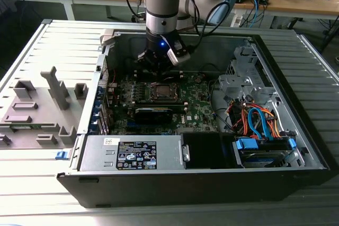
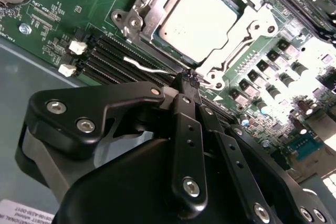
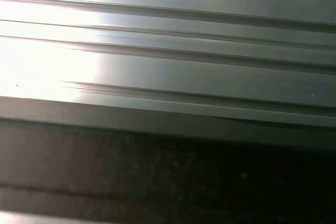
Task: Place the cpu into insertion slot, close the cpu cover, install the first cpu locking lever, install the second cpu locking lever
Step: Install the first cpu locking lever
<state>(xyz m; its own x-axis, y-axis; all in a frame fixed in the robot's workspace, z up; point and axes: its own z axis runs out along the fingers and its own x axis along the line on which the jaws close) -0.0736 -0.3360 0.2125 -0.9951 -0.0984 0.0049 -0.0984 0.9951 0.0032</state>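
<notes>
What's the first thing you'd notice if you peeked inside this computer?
A big robot arm reaches down into the open computer case from above. Its gripper hangs right beside the shiny square cpu, which already sits in the insertion slot with the cpu cover shut around it. Bright orange and blue cables bunch up on the exterior view's right.

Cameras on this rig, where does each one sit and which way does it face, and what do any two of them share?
Exterior view: off the arm, raised in front of the open computer case, looking down into it; the arm descends over the green motherboard.
Second wrist view: rides behind the gripper, facing along its black fingers at the cpu seated under the cpu cover.
First wrist view: on the arm, facing ribbed grey sheet metal; none of the arm shows.
Shared: exterior and second wrist views both show the gripper, cpu and motherboard.
</notes>
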